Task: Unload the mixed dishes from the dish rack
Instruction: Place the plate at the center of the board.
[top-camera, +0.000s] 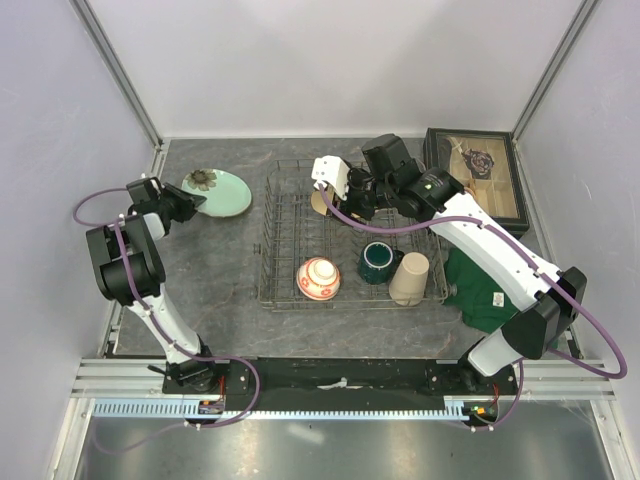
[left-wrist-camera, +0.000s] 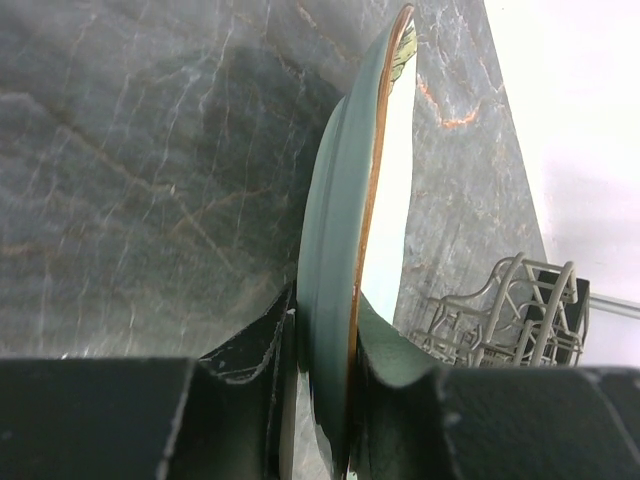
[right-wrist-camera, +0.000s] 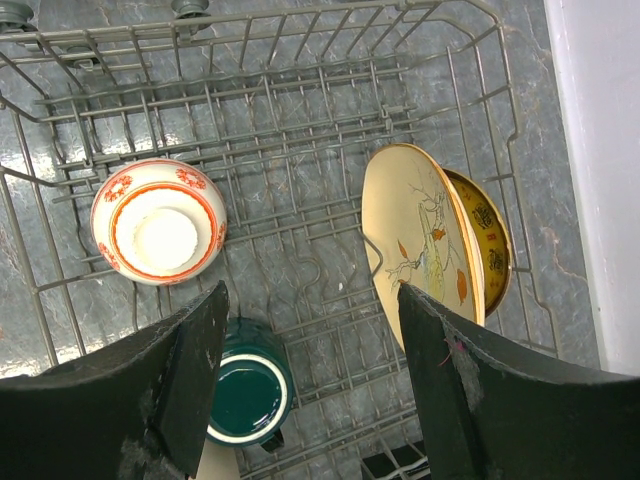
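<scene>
Top view: we see left gripper (top-camera: 193, 204) holding the round pale green ceramic plate (top-camera: 222, 192) at 9 o'clock of the grey wire dish rack (top-camera: 285, 215). Left wrist: jaws clamp its rim. Right wrist: right gripper (right-wrist-camera: 311, 295) wide above rack.

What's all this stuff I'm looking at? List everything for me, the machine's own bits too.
grey metal wire dish rack: one, grey, mid-table
small red-and-white bowl: one, rack's near left
dark green handled mug: one, rack's near side
tall beige tumbler: one, rack's near right
cream painted plate: one, on edge in the rack
gold-brown patterned plate: one, behind the cream one
pale green plate: one, left of the rack
dark glass-lidded box: one, far right
green folded cloth: one, right of the rack
grey marbled table: one
left hand: black, gripping the green plate's rim
right hand: black, open over the rack
</scene>
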